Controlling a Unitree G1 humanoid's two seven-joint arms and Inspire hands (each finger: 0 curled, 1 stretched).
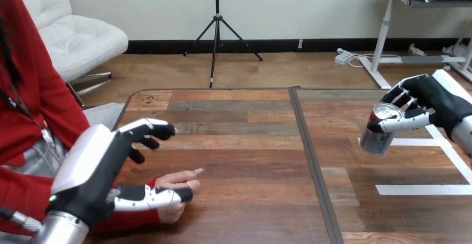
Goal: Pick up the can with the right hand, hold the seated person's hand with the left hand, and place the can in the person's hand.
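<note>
A silver can hangs tilted above the right part of the wooden table, its top facing up and right. My right hand is shut on it, fingers and thumb curled round its upper body. At the lower left the person's hand rests on the table with fingers pointing right. My left hand is open around it: the straight fingers hover above it, apart from it. The thumb hovers above it by the wrist, not touching. The red sleeve's wrist end is partly hidden behind the thumb.
A dark seam runs front to back through the table's middle. White tape lines mark the right half under and near the can. The person's torso stands at the left edge. Bare wood lies between the two hands.
</note>
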